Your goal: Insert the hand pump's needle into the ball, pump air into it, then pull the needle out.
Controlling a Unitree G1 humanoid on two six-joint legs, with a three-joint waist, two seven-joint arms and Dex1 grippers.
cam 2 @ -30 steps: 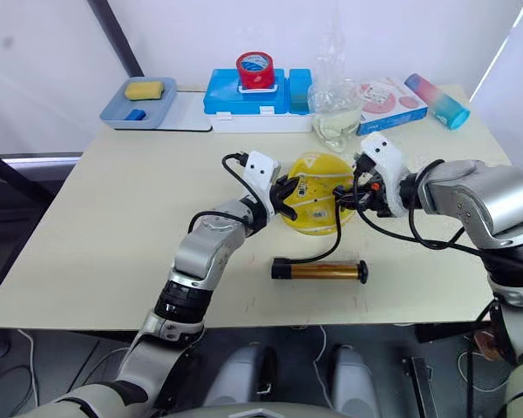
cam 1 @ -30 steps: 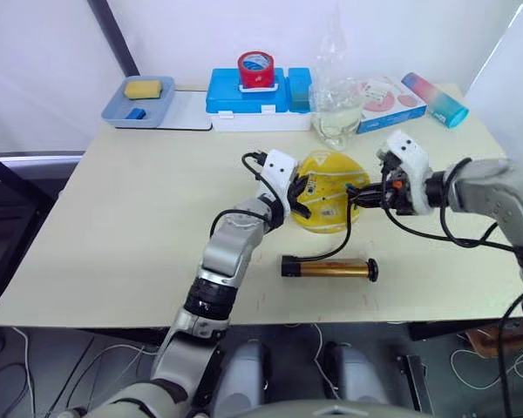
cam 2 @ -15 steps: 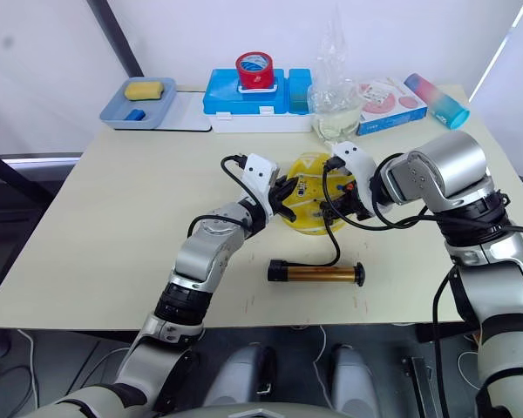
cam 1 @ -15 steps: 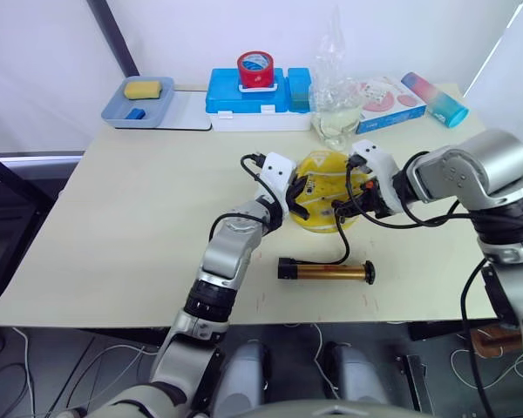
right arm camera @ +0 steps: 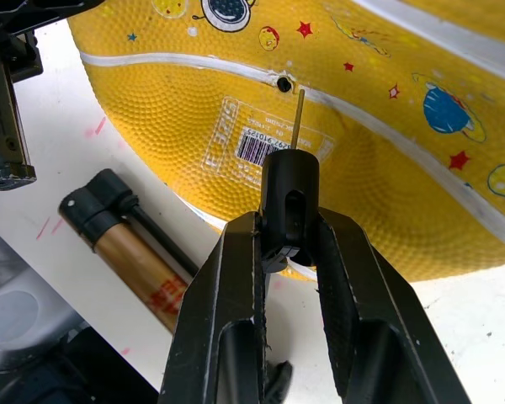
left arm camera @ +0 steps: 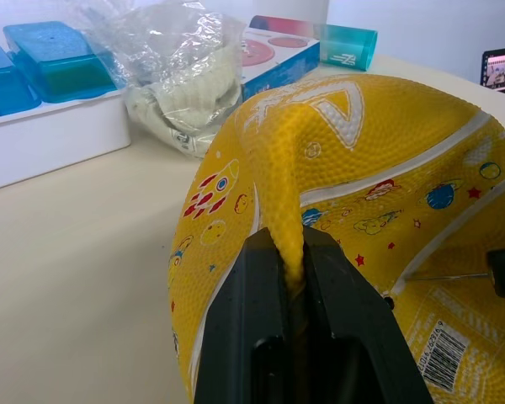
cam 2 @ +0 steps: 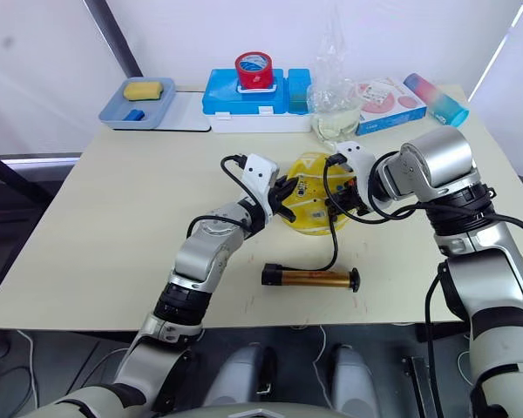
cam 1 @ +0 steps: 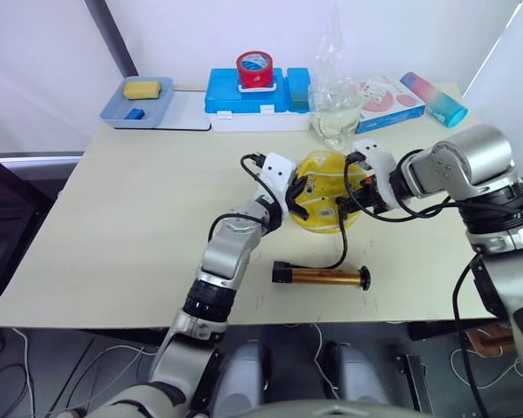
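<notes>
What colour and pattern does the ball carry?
The ball is yellow with white seams and small space cartoons; clearest in the right wrist view.

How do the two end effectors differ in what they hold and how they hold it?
The left end effector pinches a raised fold of the saggy yellow ball; the right end effector grips the needle by its black fitting. The left touches the ball; the right holds the needle tip just short of the valve hole. Both are shut.
</notes>
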